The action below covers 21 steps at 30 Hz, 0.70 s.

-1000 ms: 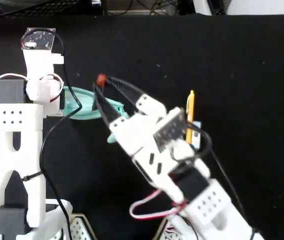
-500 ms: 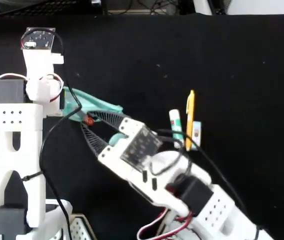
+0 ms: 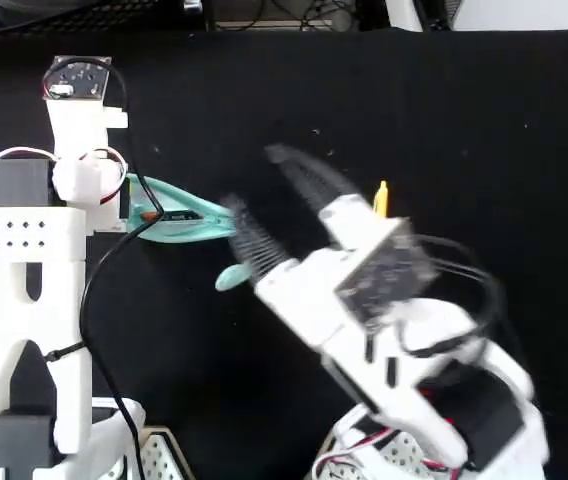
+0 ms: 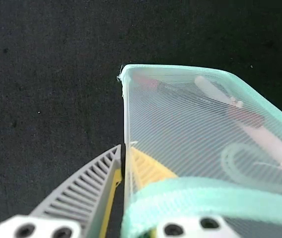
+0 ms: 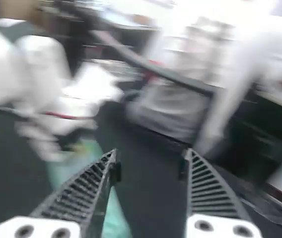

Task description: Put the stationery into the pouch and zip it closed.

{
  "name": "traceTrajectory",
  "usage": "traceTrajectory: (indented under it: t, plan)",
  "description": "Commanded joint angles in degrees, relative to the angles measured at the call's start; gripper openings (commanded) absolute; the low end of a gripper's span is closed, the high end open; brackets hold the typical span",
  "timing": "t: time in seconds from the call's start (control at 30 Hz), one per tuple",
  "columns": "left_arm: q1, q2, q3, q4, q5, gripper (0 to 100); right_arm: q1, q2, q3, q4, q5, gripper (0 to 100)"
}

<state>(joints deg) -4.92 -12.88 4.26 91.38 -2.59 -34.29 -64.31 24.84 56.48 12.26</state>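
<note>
left claw [image 4: 125, 148]: clamped on pouch [image 4: 180, 124] edge | right claw [image 3: 254, 180]: jaws spread wide, aloft, empty

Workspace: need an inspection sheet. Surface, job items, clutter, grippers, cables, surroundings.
Surface: black table, bare around the arms.
Job's things: teal mesh pouch held at one end, stationery visible through the mesh; zip state unclear. Yellow pen lies on the table outside the pouch, partly behind the right arm.
Clutter: nothing seen.
Grippers: left gripper clamped on the pouch wall; right gripper open, empty, above the table near the pouch.
Cables: black cable along the left arm; red and white wires at the right arm's base.
Surroundings: dark equipment past the far edge.
</note>
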Motion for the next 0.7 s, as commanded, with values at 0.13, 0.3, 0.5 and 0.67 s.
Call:
traceTrajectory:
  t: [0.13, 0.3, 0.5, 0.67]
  plan:
    - [-0.22, 1.67, 4.09, -0.79, 0.53, 3, 26.90, 4.79, 19.74, -4.57, 0.00, 3.5]
    - [-0.13, 1.67, 3.91, -0.79, 0.53, 3, 28.04, 20.44, 27.21, -8.70, -3.43, 13.5]
    - [-0.13, 1.67, 4.09, -0.79, 0.53, 3, 29.01, 46.81, 16.66, -9.32, -3.52, 13.4]
    - [-0.13, 1.67, 4.09, -0.88, 0.53, 3, 31.38, 65.19, 5.05, -9.05, -3.43, 13.4]
